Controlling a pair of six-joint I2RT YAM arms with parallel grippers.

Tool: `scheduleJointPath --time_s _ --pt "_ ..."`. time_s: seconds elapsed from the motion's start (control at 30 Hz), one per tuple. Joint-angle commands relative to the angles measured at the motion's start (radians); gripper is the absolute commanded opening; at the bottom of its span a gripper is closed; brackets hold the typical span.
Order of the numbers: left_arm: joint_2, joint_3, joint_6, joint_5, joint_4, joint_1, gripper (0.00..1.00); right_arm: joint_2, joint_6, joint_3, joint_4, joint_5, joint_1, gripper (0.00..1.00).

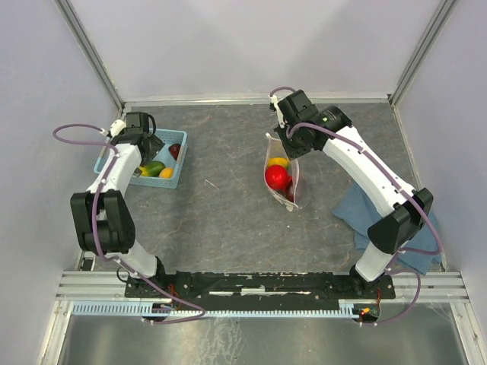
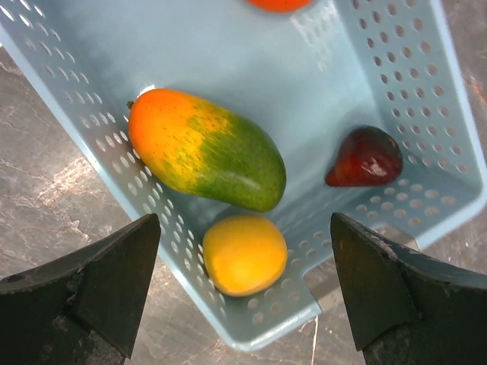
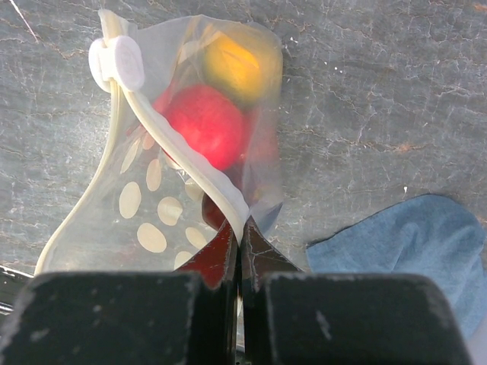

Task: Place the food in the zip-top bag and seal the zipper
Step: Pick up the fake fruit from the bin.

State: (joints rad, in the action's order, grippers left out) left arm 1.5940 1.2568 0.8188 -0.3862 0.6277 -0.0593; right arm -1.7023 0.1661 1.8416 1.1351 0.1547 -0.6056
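Though lying wide and bare between the two arms, serving as the main open room for carrying: the grey mottled tabletop, being hemmed by pale walls on three sides. Lying crumpled at the right, near the right arm's base, as a soft blue cloth, close to the bag and likely snagging a low sweep. Sitting at the far left as a light-blue perforated plastic basket, stiff-walled, demanding a lift up and over the rim.

Standing mid-table as the clear, white-spotted zip-top bag: thin, floppy, probably slippery, sagging wherever not held. Being pinched at the mouth edge by the right gripper, with fingers pressed together on the rim. Hovering over the basket with the left gripper, spread wide and gripping nothing.

Waiting in the basket: an orange-and-green mango-shaped toy, a round yellow toy fruit, a dark red pear-shaped piece. Looking light, rigid and glossy, likely skidding under the pads; probably best gripping across the narrow middle. Resting already inside the bag: a round red fruit and a yellow one.

Running along the mouth as the thin pale zipper, gaping open; ending in a small white slider tab, probably the spot for pulling shut.
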Motion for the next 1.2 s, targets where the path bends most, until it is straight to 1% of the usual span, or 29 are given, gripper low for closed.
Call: scheduleJointPath --time_s 0.0,0.1,0.27,0.53,0.73,0.93,1.17 --pt "0.084 0.062 0.122 -0.002 0.026 -0.033 0.98 0.056 -0.009 0.007 -0.041 -0.004 0.004 0.04" --pt "0.150 0.102 0.142 0.008 0.061 -0.044 0.98 0.062 -0.011 0.001 -0.046 -0.001 0.004 0.04" --pt "0.237 0.144 0.158 0.001 0.061 -0.050 0.98 0.062 -0.013 -0.006 -0.046 -0.003 0.004 0.04" --pt "0.370 0.231 0.106 -0.015 0.074 -0.061 0.99 0.064 -0.016 -0.013 -0.048 0.001 0.004 0.04" --pt "0.404 0.246 0.096 -0.062 0.059 -0.062 0.99 0.059 -0.018 -0.016 -0.047 0.000 0.004 0.04" --pt "0.442 0.258 0.096 -0.060 0.033 -0.074 0.99 0.060 -0.019 -0.019 -0.048 -0.001 0.003 0.04" --pt "0.466 0.261 0.043 -0.096 0.007 -0.075 0.94 0.054 -0.020 -0.019 -0.048 -0.002 0.004 0.04"
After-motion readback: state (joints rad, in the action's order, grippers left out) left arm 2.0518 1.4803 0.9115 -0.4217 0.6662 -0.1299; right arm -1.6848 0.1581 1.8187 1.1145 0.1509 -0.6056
